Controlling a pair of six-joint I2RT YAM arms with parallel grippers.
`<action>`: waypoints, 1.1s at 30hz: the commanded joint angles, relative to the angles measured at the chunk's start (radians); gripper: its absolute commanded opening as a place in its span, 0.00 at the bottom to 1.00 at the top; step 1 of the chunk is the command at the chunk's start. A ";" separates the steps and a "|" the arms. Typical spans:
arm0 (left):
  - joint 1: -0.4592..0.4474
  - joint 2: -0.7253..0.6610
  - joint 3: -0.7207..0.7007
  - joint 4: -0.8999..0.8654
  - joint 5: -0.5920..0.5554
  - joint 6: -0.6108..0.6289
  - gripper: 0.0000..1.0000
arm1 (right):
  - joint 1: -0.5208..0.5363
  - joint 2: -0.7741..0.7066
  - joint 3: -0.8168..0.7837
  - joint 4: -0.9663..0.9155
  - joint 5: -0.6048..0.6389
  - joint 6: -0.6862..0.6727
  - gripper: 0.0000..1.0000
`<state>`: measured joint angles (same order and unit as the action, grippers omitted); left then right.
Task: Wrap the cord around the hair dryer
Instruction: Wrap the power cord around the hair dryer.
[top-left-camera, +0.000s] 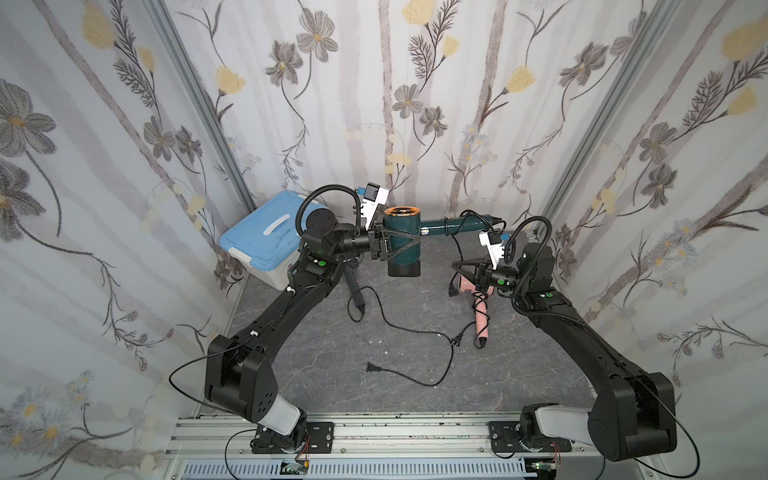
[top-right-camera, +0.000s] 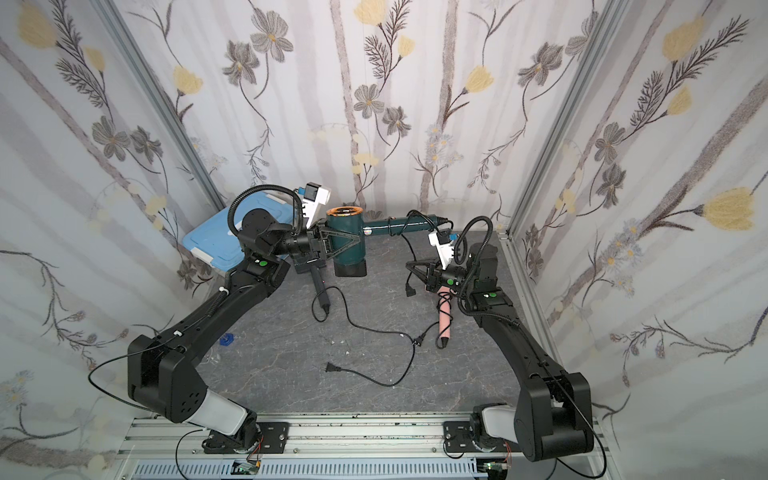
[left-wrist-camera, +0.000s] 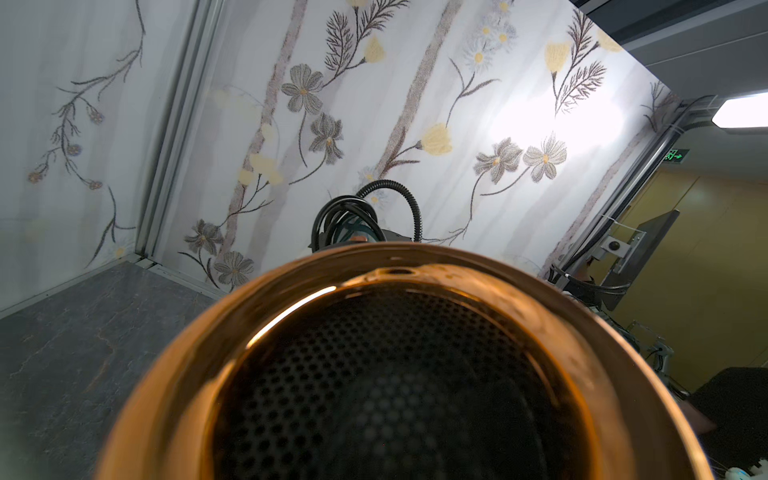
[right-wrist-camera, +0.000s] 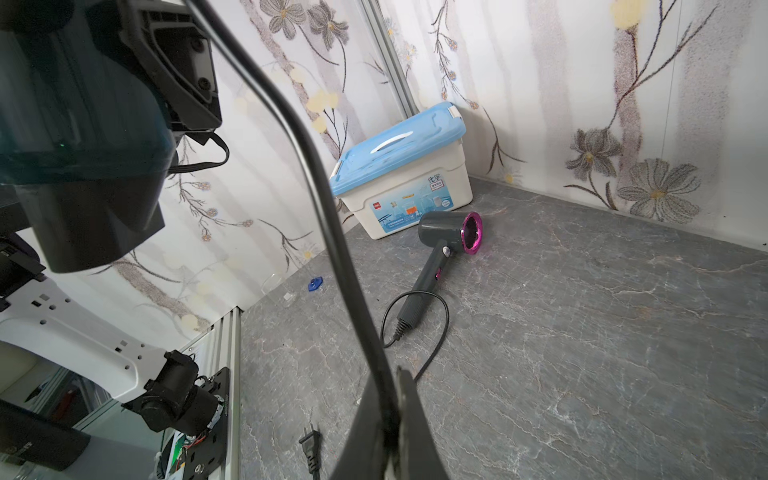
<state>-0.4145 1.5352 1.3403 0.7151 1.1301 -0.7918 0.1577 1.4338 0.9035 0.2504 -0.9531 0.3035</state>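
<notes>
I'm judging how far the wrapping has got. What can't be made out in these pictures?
- Cord turns on the teal hair dryer handle: tiny in both top views; its copper rim blocks the left wrist view.
- Pink dryer head: mostly behind the right gripper in both top views.
- Left gripper, far jaw: hidden behind the teal hair dryer.

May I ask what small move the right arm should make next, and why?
Probably carry the right gripper round the handle of the teal hair dryer for another turn: it is shut on the cord near the plug, loops already sit on the handle, and the left gripper holds the dryer aloft.
</notes>
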 joint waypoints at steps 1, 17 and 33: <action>0.009 0.005 -0.013 0.197 -0.101 -0.070 0.00 | 0.035 -0.036 -0.023 0.072 0.096 0.061 0.00; 0.010 -0.041 0.067 -0.649 -0.283 0.524 0.00 | 0.237 -0.245 0.130 -0.518 0.441 -0.182 0.00; -0.035 0.023 0.095 -0.990 -0.381 0.769 0.00 | 0.464 -0.113 0.566 -1.023 0.787 -0.413 0.00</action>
<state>-0.4450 1.5494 1.4181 -0.1734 0.9131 -0.1337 0.6094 1.3109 1.4181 -0.7162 -0.1959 -0.0360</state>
